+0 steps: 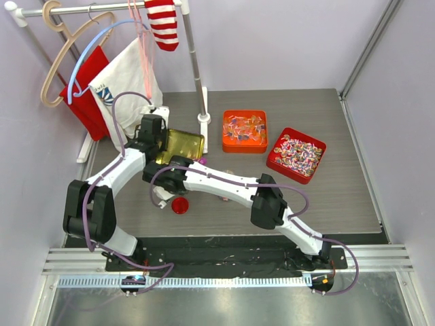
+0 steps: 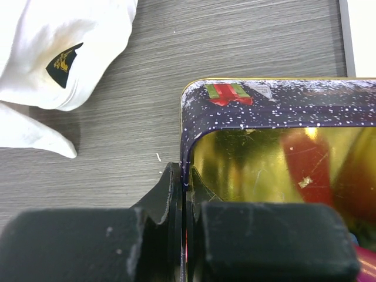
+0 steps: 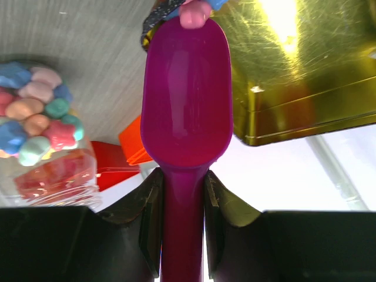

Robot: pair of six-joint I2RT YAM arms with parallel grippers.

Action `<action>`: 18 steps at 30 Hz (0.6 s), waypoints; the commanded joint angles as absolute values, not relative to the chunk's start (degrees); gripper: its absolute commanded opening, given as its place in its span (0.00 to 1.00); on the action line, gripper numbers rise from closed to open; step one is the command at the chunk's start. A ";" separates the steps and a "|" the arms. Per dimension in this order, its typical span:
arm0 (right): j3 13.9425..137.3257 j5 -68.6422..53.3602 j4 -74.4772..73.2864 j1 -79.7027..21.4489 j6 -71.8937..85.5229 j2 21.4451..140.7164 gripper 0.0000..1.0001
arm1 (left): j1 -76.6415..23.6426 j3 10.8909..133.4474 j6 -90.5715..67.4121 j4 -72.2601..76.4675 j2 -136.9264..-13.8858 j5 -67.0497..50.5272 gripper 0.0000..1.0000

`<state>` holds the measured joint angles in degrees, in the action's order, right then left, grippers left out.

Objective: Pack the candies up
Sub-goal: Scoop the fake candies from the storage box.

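Scoop (image 3: 187, 100), magenta, was clamped by its handle in the right gripper (image 3: 182, 200), one finger on each side. Scoop bowl looked bare except for one pink sweet sitting at its tip, right at the corner rim of the gold tin (image 3: 305, 70). Tin was open, gold inside, dark blue with white specks outside, on the left part of the table (image 1: 340, 197) towards the far edge. Left gripper (image 2: 185, 188) was pinched shut on the tin's side wall, one finger inside and one outside. Most of the candies (image 3: 35, 123), pastel pink, blue, green and orange, sat in a clear jar (image 3: 53, 170) just right of the scoop, nearer the table's near edge than the tin. Red lid (image 1: 180, 205) lay flat beside the jar. Orange tin (image 1: 245, 131) of wrapped sweets stood near the middle of the far edge, with the red tin (image 1: 296, 155) to its right. White cloth (image 2: 64, 47) lay near the gold tin's far left corner.
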<state>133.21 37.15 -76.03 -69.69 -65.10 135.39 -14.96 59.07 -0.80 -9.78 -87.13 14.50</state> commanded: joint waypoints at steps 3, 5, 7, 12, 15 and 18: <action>136.14 32.87 -84.55 -69.43 -54.59 134.47 0.01 | -16.61 61.26 -2.28 -4.22 -84.46 14.50 0.00; 135.35 31.56 -83.59 -69.17 -53.53 133.51 0.01 | -16.70 61.17 -2.29 -4.30 -84.55 14.41 0.00; 133.96 31.03 -82.01 -69.17 -52.47 132.54 0.01 | -16.61 61.17 -2.29 -4.39 -84.46 14.59 0.00; 133.41 32.69 -78.49 -68.47 -48.61 133.06 0.01 | -16.61 60.91 -2.02 -4.48 -84.20 14.76 0.00; 134.30 33.39 -76.65 -67.33 -45.45 133.85 0.01 | -16.70 60.82 -1.85 -4.40 -84.29 14.77 0.00; 134.21 33.66 -73.48 -66.36 -43.42 133.68 0.01 | -16.61 60.73 -1.85 -4.31 -84.64 14.68 0.00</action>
<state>133.12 34.61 -77.14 -68.71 -48.36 135.13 -15.35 59.07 -0.95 -10.11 -87.13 13.91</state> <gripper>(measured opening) 0.330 0.031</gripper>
